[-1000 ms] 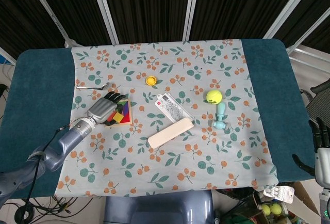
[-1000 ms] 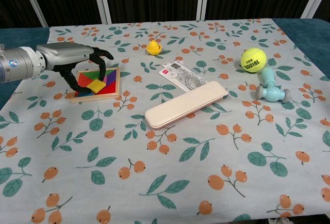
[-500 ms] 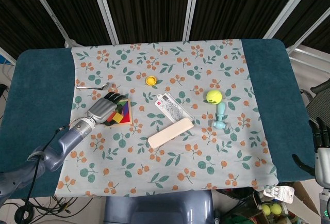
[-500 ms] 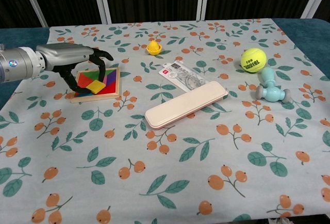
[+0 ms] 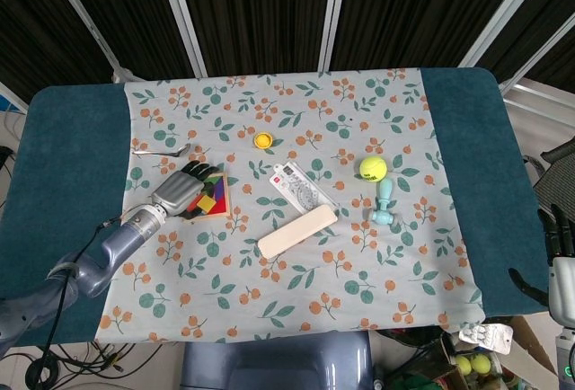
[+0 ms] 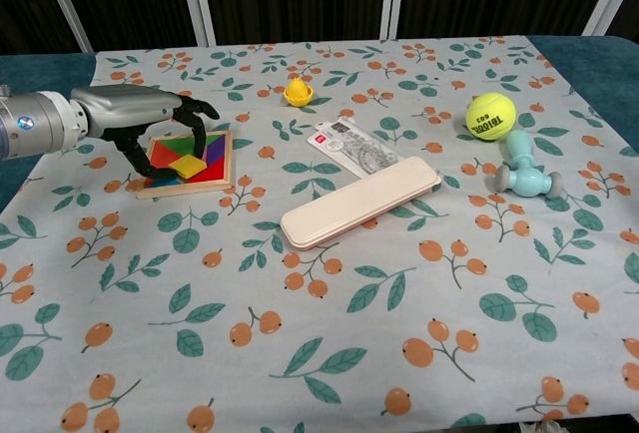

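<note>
Colourful tangram puzzle [image 6: 188,162] lies at left of the frame; the left hand [image 6: 150,119] arches over it, fingers [image 6: 196,132] spread, touching it. Right hand [image 5: 561,260], lower right edge: state unclear.

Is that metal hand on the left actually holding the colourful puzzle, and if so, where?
Its left hand arches over the puzzle, fingertips at the yellow square near its middle. Whether it grips cannot be told. The right hand holds nothing.

Wooden-framed puzzle [image 6: 190,162] on matt printed tablecloth [image 6: 329,333].
</note>
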You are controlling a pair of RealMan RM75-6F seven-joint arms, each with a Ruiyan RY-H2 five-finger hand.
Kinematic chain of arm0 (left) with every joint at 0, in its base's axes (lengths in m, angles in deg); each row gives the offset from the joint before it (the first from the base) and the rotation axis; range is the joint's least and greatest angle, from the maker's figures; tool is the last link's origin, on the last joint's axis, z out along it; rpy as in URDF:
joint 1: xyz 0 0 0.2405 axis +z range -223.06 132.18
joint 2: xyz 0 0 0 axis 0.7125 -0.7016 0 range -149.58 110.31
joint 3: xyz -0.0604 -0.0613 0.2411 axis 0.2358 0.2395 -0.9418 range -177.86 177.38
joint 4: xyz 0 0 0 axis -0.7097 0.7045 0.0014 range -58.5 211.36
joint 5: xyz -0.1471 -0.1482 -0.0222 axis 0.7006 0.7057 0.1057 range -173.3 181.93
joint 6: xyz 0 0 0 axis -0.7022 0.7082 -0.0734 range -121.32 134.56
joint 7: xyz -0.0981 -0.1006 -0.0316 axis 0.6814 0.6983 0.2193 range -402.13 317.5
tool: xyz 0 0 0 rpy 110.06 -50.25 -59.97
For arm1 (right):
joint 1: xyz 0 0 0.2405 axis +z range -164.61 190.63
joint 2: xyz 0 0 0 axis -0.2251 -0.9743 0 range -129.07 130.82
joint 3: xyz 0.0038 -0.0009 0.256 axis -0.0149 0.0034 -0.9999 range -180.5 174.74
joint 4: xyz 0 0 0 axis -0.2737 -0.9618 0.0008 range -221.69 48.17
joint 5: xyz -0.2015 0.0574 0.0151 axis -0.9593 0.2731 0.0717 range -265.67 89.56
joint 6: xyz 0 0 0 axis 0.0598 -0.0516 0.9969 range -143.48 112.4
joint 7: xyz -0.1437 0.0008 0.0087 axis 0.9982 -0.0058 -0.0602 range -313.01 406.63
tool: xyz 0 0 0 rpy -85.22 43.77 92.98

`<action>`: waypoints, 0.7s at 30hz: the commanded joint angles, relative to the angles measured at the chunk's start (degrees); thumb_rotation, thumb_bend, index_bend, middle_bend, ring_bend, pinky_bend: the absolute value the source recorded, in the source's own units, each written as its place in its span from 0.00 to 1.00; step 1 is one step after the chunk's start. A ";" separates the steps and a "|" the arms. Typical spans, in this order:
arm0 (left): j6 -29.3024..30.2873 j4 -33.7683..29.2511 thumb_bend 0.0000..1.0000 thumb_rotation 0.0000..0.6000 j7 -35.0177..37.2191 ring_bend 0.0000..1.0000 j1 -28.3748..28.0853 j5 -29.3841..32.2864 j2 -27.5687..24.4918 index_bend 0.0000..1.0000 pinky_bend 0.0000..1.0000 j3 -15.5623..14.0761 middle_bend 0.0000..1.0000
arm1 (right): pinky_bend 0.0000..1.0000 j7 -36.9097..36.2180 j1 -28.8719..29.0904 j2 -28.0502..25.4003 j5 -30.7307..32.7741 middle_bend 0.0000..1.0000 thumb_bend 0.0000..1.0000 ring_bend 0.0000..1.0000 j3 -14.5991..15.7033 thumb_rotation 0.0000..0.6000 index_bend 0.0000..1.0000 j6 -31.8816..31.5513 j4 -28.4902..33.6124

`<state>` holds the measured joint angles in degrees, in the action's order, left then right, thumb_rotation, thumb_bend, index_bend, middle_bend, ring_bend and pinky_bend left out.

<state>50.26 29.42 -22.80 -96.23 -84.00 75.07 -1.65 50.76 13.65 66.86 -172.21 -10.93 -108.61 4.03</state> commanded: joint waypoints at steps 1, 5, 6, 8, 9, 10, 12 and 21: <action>-0.15 -0.07 0.33 1.00 0.02 0.00 -0.07 0.04 -0.05 0.35 0.00 0.00 0.04 | 0.23 0.02 -0.02 0.01 0.00 0.00 0.08 0.08 -0.05 1.00 0.00 -0.10 0.01; -0.34 -0.30 0.31 1.00 -0.01 0.00 -0.18 -0.05 -0.29 0.32 0.00 -0.12 0.04 | 0.23 0.03 -0.02 0.03 0.06 0.00 0.08 0.08 -0.06 1.00 0.00 -0.07 0.00; -0.29 -0.42 0.31 1.00 0.02 0.00 -0.18 -0.11 -0.37 0.31 0.00 -0.15 0.04 | 0.23 0.05 -0.01 0.04 0.07 0.00 0.08 0.08 -0.06 1.00 0.00 -0.05 0.00; -0.21 -0.69 0.31 1.00 0.05 0.00 -0.19 -0.26 -0.54 0.31 0.00 -0.27 0.04 | 0.23 0.06 0.00 0.04 0.12 0.00 0.08 0.08 -0.08 1.00 0.00 -0.03 0.02; -0.18 -0.86 0.31 1.00 0.06 0.00 -0.20 -0.33 -0.66 0.31 0.00 -0.33 0.04 | 0.24 0.06 0.00 0.05 0.13 0.00 0.08 0.08 -0.09 1.00 0.00 -0.04 0.03; -0.15 -1.04 0.31 1.00 0.07 0.00 -0.20 -0.38 -0.78 0.32 0.00 -0.38 0.04 | 0.24 0.07 -0.01 0.05 0.14 0.00 0.08 0.08 -0.11 1.00 0.00 -0.05 0.03; 0.06 -1.40 0.31 1.00 0.07 0.00 -0.14 -0.45 -1.04 0.32 0.00 -0.41 0.04 | 0.24 0.03 -0.02 0.05 0.16 0.00 0.08 0.08 -0.13 1.00 0.00 -0.08 0.03; 5.78 -4.00 0.31 1.00 -1.21 0.00 0.92 -0.18 -4.05 0.25 0.00 1.62 0.04 | 0.23 0.05 0.00 0.09 0.45 0.00 0.08 0.08 -0.32 1.00 0.00 -0.09 -0.03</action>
<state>53.73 26.70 -23.07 -95.80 -84.21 72.45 -0.92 50.78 13.63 66.95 -171.77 -11.24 -108.71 4.00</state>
